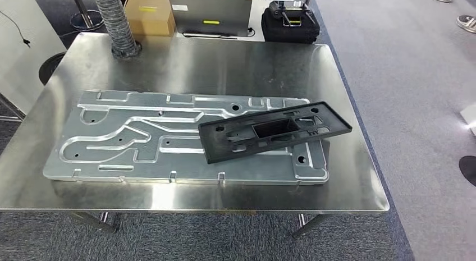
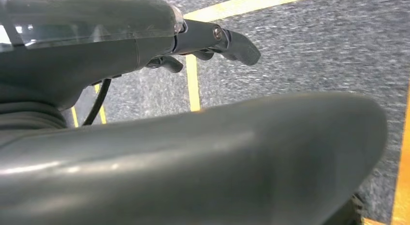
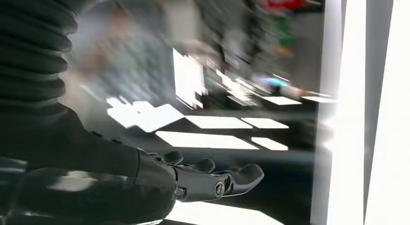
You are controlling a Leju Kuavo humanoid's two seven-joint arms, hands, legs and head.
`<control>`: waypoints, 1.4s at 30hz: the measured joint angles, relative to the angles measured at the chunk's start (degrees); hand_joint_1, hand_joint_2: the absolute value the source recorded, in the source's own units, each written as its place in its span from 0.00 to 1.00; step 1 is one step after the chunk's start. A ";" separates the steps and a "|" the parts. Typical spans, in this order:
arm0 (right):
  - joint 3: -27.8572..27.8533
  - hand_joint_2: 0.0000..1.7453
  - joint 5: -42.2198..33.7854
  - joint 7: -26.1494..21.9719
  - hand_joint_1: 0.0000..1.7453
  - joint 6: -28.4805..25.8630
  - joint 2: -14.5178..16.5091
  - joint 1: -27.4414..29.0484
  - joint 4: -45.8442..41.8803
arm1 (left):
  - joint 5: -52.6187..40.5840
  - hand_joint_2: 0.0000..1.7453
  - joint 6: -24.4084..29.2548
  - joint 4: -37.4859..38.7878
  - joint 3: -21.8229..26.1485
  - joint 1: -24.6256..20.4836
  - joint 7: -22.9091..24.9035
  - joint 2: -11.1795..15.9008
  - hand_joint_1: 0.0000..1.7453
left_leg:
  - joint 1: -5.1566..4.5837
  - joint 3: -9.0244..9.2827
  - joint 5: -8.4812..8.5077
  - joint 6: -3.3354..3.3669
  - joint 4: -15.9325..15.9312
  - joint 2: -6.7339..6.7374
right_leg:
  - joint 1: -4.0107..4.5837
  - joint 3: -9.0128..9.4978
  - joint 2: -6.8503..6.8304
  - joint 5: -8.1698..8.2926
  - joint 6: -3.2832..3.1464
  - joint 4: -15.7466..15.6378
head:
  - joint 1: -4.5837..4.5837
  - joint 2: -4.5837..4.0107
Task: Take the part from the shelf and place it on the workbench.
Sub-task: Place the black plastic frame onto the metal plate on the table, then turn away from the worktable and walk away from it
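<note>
A black rectangular frame part (image 1: 274, 130) lies tilted on the right half of a large stamped metal plate (image 1: 129, 137), which rests on the steel workbench (image 1: 185, 64). In the left wrist view my left hand (image 2: 212, 43) hangs over grey carpet with its fingers loosely extended and nothing in it. In the right wrist view my right hand (image 3: 212, 179) reaches out with fingers apart, holding nothing, against a blurred background.
A ribbed hose (image 1: 115, 22), a cardboard box (image 1: 149, 14), a grey laptop-like device (image 1: 210, 14) and a black case (image 1: 291, 22) stand along the bench's far edge. Grey carpet with yellow floor lines (image 2: 193, 84) surrounds the bench. Round metal stand bases show at the far right.
</note>
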 joint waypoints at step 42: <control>0.01 0.00 -4.38 14.73 0.00 15.19 -6.67 -11.12 28.09 | -0.20 0.00 0.33 -0.20 1.70 -2.44 0.71 2.33 0.00 | -1.65 -7.21 4.84 0.50 2.22 2.01 | -2.79 6.62 2.58 -6.46 0.97 2.15 | 0.03 -0.01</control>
